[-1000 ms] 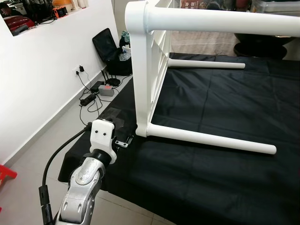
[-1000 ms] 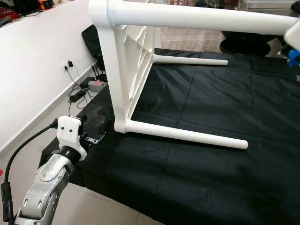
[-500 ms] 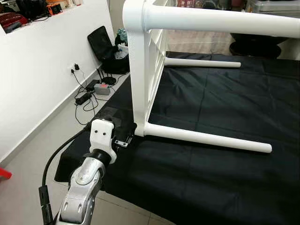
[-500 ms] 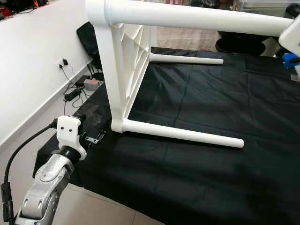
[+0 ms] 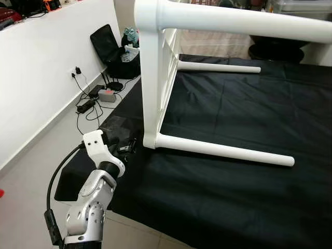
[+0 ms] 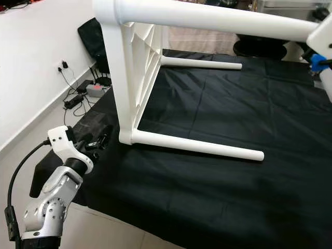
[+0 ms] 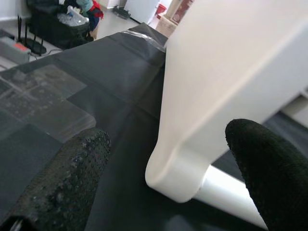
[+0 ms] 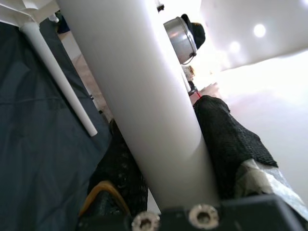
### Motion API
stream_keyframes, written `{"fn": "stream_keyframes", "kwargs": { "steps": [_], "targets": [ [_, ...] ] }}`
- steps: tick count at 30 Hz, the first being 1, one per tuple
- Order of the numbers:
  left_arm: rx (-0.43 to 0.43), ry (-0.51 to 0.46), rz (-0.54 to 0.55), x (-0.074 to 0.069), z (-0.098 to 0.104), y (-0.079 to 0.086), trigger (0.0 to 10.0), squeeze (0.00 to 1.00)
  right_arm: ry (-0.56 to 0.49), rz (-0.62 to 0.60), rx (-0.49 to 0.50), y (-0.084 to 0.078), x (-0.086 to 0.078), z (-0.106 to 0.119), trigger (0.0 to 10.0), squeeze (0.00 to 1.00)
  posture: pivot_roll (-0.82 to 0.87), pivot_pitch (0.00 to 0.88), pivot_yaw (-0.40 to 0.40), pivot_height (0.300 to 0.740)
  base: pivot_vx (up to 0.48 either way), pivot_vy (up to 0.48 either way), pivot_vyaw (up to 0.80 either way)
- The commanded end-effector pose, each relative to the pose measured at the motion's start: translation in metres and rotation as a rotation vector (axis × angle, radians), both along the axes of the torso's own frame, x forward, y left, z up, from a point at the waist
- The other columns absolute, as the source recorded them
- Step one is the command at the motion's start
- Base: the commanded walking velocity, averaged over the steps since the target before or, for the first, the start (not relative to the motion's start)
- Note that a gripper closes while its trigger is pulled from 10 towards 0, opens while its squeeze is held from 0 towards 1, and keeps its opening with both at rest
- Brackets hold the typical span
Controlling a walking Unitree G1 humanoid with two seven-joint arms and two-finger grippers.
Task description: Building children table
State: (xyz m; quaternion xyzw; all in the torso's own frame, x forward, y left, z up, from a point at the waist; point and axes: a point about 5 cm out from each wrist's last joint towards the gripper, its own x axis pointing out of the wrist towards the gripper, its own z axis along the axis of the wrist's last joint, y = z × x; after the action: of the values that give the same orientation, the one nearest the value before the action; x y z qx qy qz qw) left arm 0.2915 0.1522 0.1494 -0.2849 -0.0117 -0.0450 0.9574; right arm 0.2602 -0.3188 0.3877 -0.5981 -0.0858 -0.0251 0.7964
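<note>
Cloth (image 5: 244,207), black and creased, covers the whole work surface in front of us, and its near edge hangs over pale floor tiles (image 5: 31,171). On it the white kids' table (image 5: 155,83) lies on its side: tabletop upright w/ ribbed underside facing our right, one lower leg (image 5: 223,152) flat on the cloth, a far leg (image 5: 220,67) also down on the cloth, and an upper leg (image 5: 244,21) running across the top of our view.

To our left runs a white wall (image 5: 46,67) w/ a socket, and cables trail to a power strip (image 5: 85,105) on the floor, near a black bag (image 5: 106,46) farther back.

Our left gripper (image 7: 163,159) sits low at the cloth's near left corner, just beside the table's bottom corner, fingers spread apart w/ nothing between them; the rounded corner shows in the gap but isn't touched. Our right gripper (image 8: 163,159) is clamped round the upper leg, black fingers (image 8: 226,139) pressed on either side of the white tube.
</note>
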Motion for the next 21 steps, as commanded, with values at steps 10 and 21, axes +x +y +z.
{"fn": "stream_keyframes", "kwargs": {
  "steps": [10,21],
  "targets": [
    [-0.093,0.057,0.018,0.003,-0.005,0.007,10.0,0.0,0.031,-0.011,0.387,-0.02,0.007,-0.021,10.0,0.0,-0.08,0.071,0.004,0.74,0.0,0.0,0.0],
    [-0.133,0.074,0.035,0.004,-0.005,0.012,10.0,0.0,-0.004,-0.041,0.557,-0.029,0.007,-0.017,10.0,0.0,-0.08,0.076,0.005,0.74,0.0,0.0,0.0]
  ]
}}
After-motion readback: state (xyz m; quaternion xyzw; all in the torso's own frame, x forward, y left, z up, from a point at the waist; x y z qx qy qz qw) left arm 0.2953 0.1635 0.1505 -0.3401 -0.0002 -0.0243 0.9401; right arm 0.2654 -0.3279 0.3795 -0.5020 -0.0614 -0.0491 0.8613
